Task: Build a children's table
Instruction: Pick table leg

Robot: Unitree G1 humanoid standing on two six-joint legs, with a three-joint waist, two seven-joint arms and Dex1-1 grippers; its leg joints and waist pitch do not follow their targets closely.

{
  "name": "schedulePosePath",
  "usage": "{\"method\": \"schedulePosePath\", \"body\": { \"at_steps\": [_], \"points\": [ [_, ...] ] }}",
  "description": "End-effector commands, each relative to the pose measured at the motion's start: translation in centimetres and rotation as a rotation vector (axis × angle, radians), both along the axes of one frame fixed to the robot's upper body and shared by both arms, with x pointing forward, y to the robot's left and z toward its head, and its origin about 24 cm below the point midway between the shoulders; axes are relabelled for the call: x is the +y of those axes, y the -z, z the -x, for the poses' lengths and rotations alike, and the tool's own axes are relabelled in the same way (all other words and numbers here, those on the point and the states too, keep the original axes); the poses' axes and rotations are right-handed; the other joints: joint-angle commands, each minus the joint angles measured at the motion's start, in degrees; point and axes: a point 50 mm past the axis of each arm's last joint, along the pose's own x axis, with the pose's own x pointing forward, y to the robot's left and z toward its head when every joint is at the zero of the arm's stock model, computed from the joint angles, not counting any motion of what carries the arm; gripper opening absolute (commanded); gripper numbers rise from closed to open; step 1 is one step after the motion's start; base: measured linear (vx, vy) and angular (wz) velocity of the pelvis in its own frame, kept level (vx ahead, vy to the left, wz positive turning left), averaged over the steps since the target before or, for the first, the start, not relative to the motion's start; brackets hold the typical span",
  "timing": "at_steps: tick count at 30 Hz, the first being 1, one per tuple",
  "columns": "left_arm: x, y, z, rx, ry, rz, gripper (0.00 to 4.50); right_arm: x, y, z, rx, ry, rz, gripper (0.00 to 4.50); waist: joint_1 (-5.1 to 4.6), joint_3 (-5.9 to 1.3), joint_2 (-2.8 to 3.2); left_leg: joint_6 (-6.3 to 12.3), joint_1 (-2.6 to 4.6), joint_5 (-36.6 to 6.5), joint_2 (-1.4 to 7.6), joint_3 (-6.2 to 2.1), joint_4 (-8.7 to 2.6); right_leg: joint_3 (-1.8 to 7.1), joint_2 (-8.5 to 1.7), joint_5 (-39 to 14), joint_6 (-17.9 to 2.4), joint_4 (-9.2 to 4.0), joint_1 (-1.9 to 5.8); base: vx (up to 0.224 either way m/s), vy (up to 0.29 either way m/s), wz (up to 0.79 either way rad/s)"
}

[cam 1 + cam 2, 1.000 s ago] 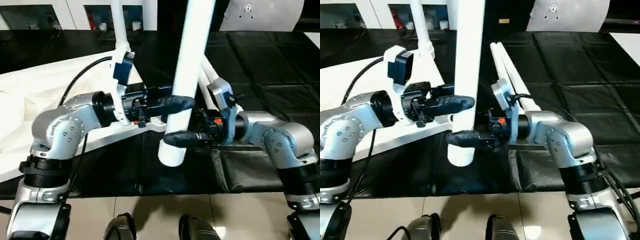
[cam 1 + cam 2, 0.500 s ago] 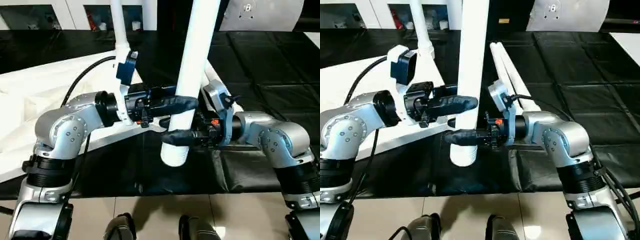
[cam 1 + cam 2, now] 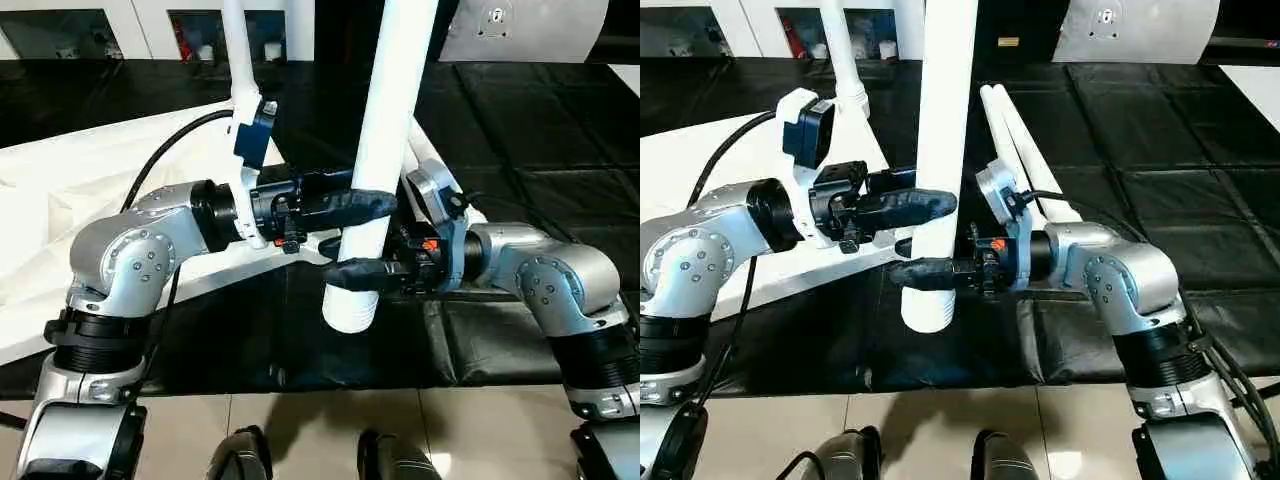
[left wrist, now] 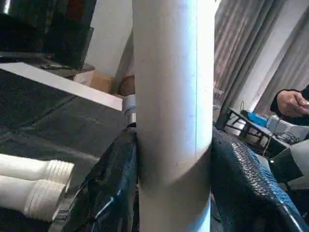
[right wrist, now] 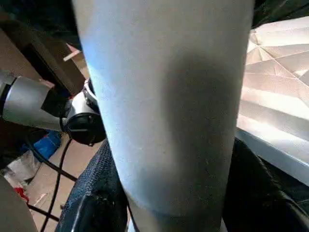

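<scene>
The right hand (image 3: 925,272) is holding the long white tapered plastic leg (image 3: 940,150), below the left hand (image 3: 925,205), which keeps its hold. Both now carry it upright beside the white ribbed tabletop (image 3: 60,190), ready for socketing. Ridged, threaded end hanging downward.

no readable text, label, brand or number anywhere, small dark mark on the pale grey rounded panel (image 3: 520,30) at upper right too small to read
</scene>
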Motion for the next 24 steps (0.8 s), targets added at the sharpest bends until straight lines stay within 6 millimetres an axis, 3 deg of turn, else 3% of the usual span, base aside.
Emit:
{"method": "schedulePosePath", "body": {
  "at_steps": [1, 5, 10, 11, 13, 14, 17, 24],
  "points": [
    [-0.4, -0.8, 0.8, -0.036, 0.042, 0.004, 2.55, 0.0, 0.1, 0.1, 0.003, 0.006, 0.008, 1.98, -0.04, -5.48, -0.14, 0.42, 1.66, -11.3, 0.36, 0.09, -3.37, 1.50, -2.79, -15.5, -12.5, -4.12, 3.30, 0.000, 0.000, 0.00],
    [0.0, -0.5, 0.9, -0.020, 0.030, 0.006, 2.66, -0.1, 0.2, 0.1, 0.005, 0.017, 0.002, 1.97, -0.01, -5.58, -0.10, 0.46, 1.66, -11.0, 0.44, 0.04, -3.38, 1.48, -2.79, -14.8, -12.6, -4.01, 3.32, 0.000, 0.000, 0.00],
    [0.3, -0.3, 1.0, -0.003, 0.022, 0.022, 3.16, -0.1, 0.3, 0.1, 0.006, 0.028, -0.006, 1.92, 0.06, -5.74, 0.00, 0.40, 1.71, -11.1, 0.42, 0.11, -3.30, 1.48, -2.76, -14.4, -12.9, -3.99, 3.33, 0.000, 0.000, 0.00],
    [0.5, -0.2, 1.1, 0.009, 0.010, 0.054, 3.29, -0.2, 0.3, 0.1, 0.002, 0.046, -0.013, 1.92, 0.14, -5.90, 0.30, 0.28, 1.72, -11.0, 0.41, 0.06, -3.24, 1.45, -2.79, -14.2, -13.0, -3.83, 3.43, 0.000, 0.000, 0.00],
    [0.9, -0.2, 1.1, 0.017, -0.014, 0.090, 3.45, -0.3, 0.3, 0.0, -0.008, 0.071, -0.021, 1.92, 0.08, -5.89, 0.10, 0.14, 1.55, -10.8, 0.35, 0.10, -3.24, 1.42, -2.73, -13.6, -13.3, -3.84, 3.46, 0.000, 0.000, 0.00],
    [1.3, -0.4, 0.9, 0.020, -0.062, 0.148, 3.52, -0.4, 0.2, 0.0, -0.013, 0.088, -0.034, 1.92, 0.12, -6.02, 0.30, 0.10, 1.69, -11.1, 0.40, 0.14, -3.17, 1.44, -2.71, -13.6, -13.4, -3.88, 3.40, 0.000, 0.000, 0.00],
    [2.2, -0.7, 0.2, 0.048, -0.156, 0.256, 3.82, -0.4, 0.0, 0.0, -0.028, 0.118, -0.056, 1.92, 0.31, -6.13, 0.07, 0.27, 1.51, -11.1, 0.30, 0.10, -3.07, 1.34, -2.66, -12.5, -14.0, -3.94, 3.60, 0.000, 0.000, 0.00],
    [3.4, -0.6, -1.0, 0.065, -0.412, 0.328, 3.82, 0.2, 0.0, -0.4, -0.092, 0.269, -0.056, 1.92, 0.22, -6.29, -0.04, 0.50, 1.51, -10.1, 0.30, 0.07, -3.07, 1.37, -2.57, -13.3, -11.8, -3.92, 3.50, 0.000, 0.000, 0.00]
  ]
}}
